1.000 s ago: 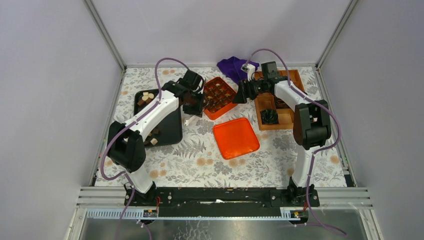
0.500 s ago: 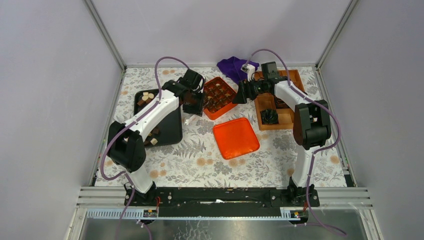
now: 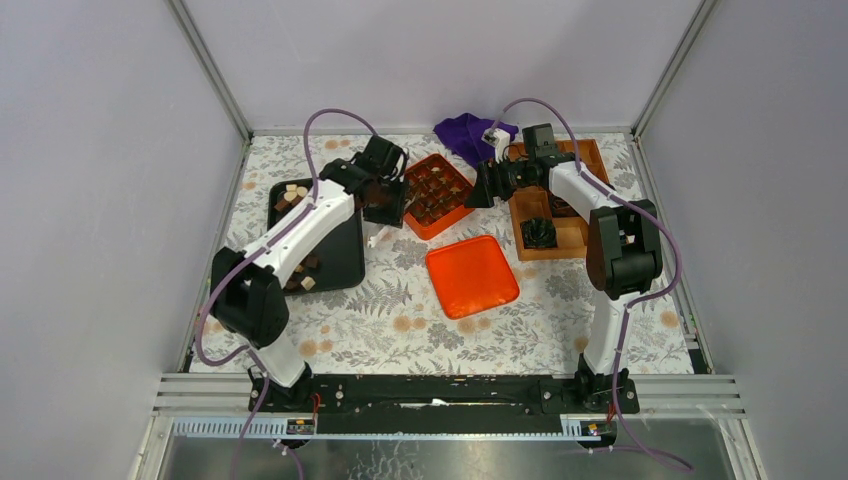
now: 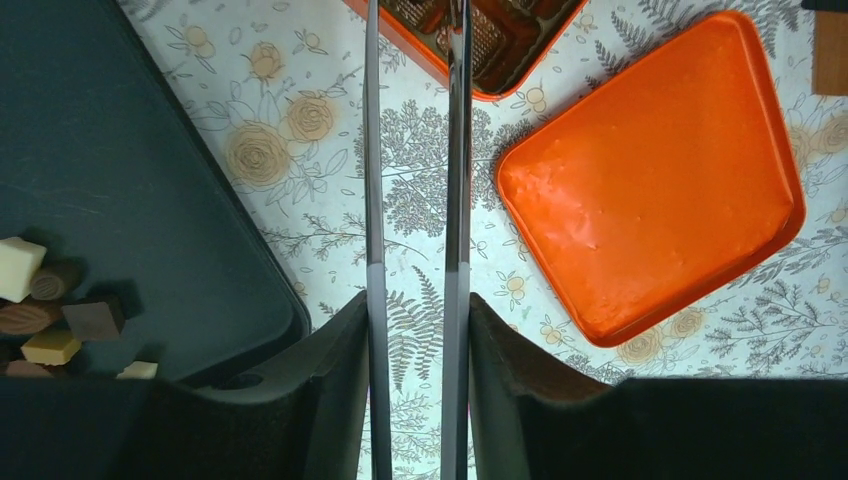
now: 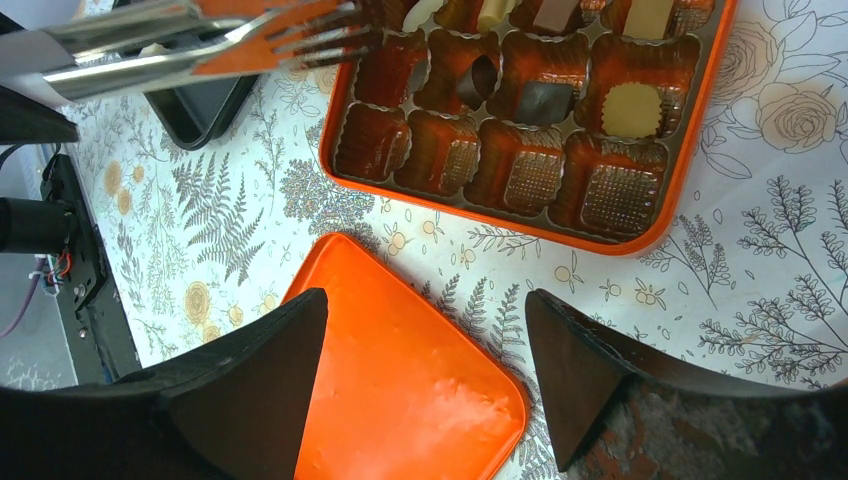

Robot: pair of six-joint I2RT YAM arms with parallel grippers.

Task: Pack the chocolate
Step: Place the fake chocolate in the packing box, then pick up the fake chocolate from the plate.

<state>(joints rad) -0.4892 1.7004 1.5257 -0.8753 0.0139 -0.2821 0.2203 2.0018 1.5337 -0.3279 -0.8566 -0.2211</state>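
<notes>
Small brown and cream chocolate pieces (image 3: 293, 193) lie in a black tray (image 3: 337, 256); some show in the left wrist view (image 4: 40, 300). The orange box (image 3: 452, 222) has moulded cells, several holding chocolate (image 5: 545, 100). My left gripper (image 3: 385, 205) (image 4: 415, 310) is shut on metal tongs (image 4: 458, 150). The fork-like tips of the tongs (image 5: 300, 40) reach over the box's near-left corner cells. I cannot tell whether they hold a piece. My right gripper (image 3: 482, 187) (image 5: 425, 300) is open and empty, just right of the box.
The orange lid (image 3: 472, 276) lies flat in front of the box. A wooden tray (image 3: 572, 232) with dark crinkled cups (image 3: 540, 233) stands at the right. A purple cloth (image 3: 465, 133) lies at the back.
My left gripper with the tongs has shifted slightly towards the back, along the box's left side. The right arm has not moved.
</notes>
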